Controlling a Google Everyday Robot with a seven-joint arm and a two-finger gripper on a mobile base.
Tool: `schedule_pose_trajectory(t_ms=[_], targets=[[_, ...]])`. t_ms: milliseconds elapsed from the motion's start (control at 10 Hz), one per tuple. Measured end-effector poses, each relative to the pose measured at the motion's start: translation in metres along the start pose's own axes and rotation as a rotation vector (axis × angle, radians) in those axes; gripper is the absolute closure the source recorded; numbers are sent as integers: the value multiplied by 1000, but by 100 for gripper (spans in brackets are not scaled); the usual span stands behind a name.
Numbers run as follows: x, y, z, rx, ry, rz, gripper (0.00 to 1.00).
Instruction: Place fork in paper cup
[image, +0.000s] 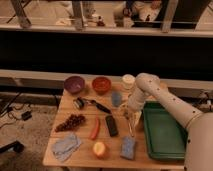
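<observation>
The fork, thin and silver, lies on the wooden table between a black bar and a green tray. The paper cup, white, stands upright at the back of the table beside the arm's elbow. My gripper points down just above the far end of the fork, in front of the paper cup, with its fingers open and nothing in them.
A purple bowl and an orange bowl stand at the back. A blue-grey cup, a black-handled utensil, a dark metallic cup, grapes, a red pepper, a peach, a blue sponge and a blue cloth are spread over the table.
</observation>
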Motion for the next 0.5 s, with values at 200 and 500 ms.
schedule_pose_trajectory(t_ms=[200,500], targets=[[2,3,2,-7,5,8,20],[2,9,10,-24,11,13,20]])
